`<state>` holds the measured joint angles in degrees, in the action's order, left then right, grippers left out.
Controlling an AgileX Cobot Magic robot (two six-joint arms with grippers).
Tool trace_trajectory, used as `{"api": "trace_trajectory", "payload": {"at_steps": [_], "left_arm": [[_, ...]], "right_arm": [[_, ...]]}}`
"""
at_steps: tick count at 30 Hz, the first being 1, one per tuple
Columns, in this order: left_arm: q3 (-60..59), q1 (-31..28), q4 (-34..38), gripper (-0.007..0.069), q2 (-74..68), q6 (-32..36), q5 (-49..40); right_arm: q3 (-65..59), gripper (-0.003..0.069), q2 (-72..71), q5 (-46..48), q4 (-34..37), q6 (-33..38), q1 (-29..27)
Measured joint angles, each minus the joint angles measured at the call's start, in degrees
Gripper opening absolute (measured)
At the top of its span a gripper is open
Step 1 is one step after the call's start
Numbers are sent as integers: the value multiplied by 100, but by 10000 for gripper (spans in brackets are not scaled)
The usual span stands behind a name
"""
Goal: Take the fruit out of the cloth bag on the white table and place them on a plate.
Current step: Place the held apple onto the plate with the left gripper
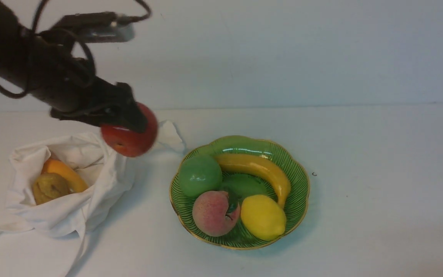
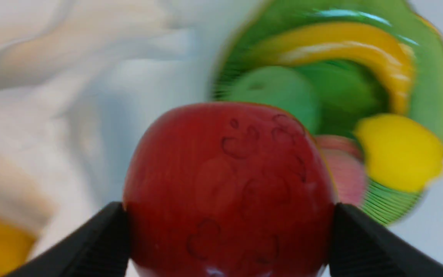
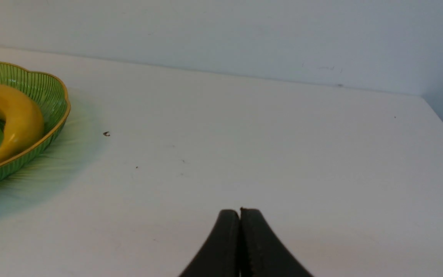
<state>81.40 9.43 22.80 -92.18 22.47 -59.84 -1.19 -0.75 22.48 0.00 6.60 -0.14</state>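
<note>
My left gripper [image 1: 131, 129] is wide open around the red apple [image 1: 123, 144] and holds it in the air between the cloth bag [image 1: 90, 173] and the green plate [image 1: 300, 181]. In the left wrist view the apple [image 2: 229, 184] fills the space between both black fingers [image 2: 102, 238]. The bag lies open at the left on the white table [image 1: 379, 192], with an orange fruit [image 1: 62, 171] and a brownish-yellow pear [image 1: 50, 187] inside. My right gripper [image 3: 240, 212] is shut and empty over bare table, right of the plate [image 3: 50, 100]; it does not show in the front view.
The plate holds a green apple [image 1: 199, 175], a banana [image 1: 260, 169], a peach [image 1: 214, 212] and a lemon [image 1: 263, 216]. A tiny dark speck [image 1: 314, 174] lies right of the plate. A wall rises behind the table's far edge.
</note>
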Motion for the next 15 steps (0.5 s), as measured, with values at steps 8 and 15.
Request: {"api": "trace_trajectory", "payload": {"at_steps": [8, 15], "left_arm": [[0, 1608, 73, 607, -529, 261, 1029], [0, 2068, 87, 607, -1056, 261, 1988]], "right_arm": [[0, -13, 0, 0, 0, 0, 0], [0, -13, 0, 0, 0, 0, 0]]}}
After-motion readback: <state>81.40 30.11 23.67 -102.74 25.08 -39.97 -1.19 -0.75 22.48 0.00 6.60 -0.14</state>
